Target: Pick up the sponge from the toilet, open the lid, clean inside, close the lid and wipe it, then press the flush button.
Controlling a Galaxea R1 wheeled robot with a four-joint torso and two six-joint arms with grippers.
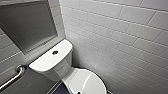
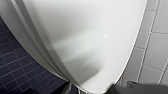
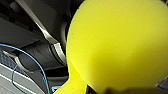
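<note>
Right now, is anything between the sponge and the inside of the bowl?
Yes. The lid lies shut over the toilet, so the sponge cannot get inside until the lid is raised.

Toilet (image 1: 51, 60) tight against tiled wall (image 1: 125, 42) on your right, grab bar (image 1: 14, 75) on your left, open room above the closed lid (image 1: 86, 81), dark floor (image 2: 15, 62) free alongside.
</note>
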